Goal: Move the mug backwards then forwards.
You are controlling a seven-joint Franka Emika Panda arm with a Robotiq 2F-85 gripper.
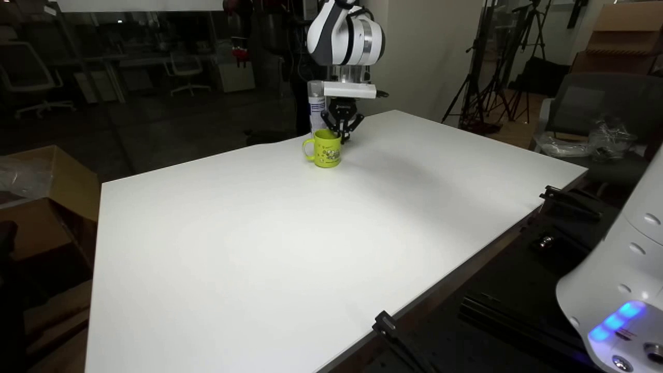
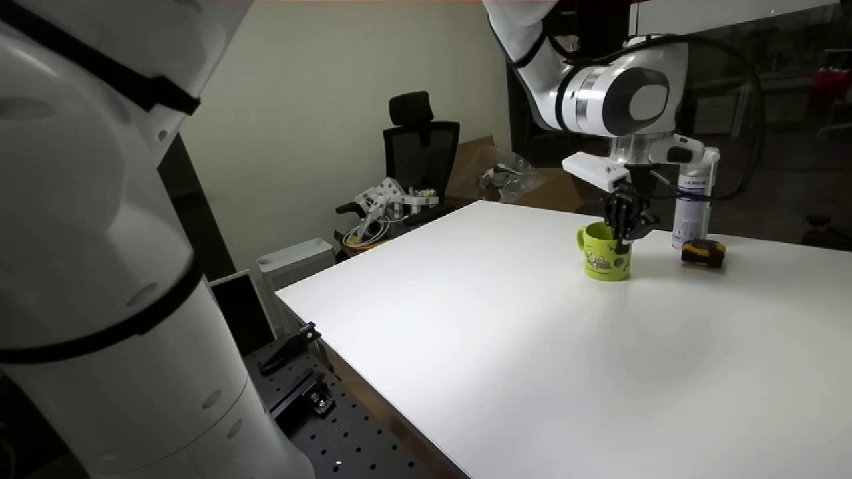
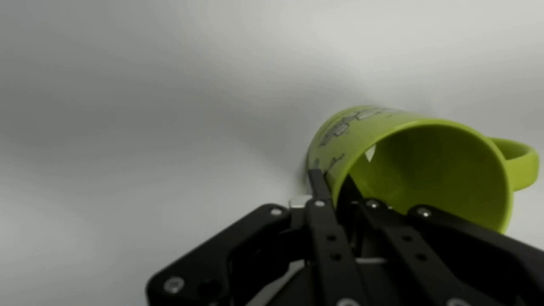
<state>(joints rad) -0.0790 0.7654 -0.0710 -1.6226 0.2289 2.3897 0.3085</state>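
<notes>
The lime-green mug [image 1: 323,150] stands upright at the far end of the white table, and it also shows in an exterior view [image 2: 602,258]. My gripper [image 1: 342,138] comes down on its rim from above, at the side away from the handle. In the wrist view the gripper [image 3: 334,182] has one finger outside the mug [image 3: 442,170] and one finger inside, closed on the wall between them. The mug's handle points away from the fingers. The mug's base appears to rest on the table. The inside fingertip is partly hidden by the rim.
A white bottle with a blue label [image 2: 692,206] stands behind the mug near the table's far edge; it also shows in an exterior view [image 1: 317,108]. A black and yellow tape measure [image 2: 703,253] lies in front of the bottle. The white table [image 1: 248,248] extends toward the robot base.
</notes>
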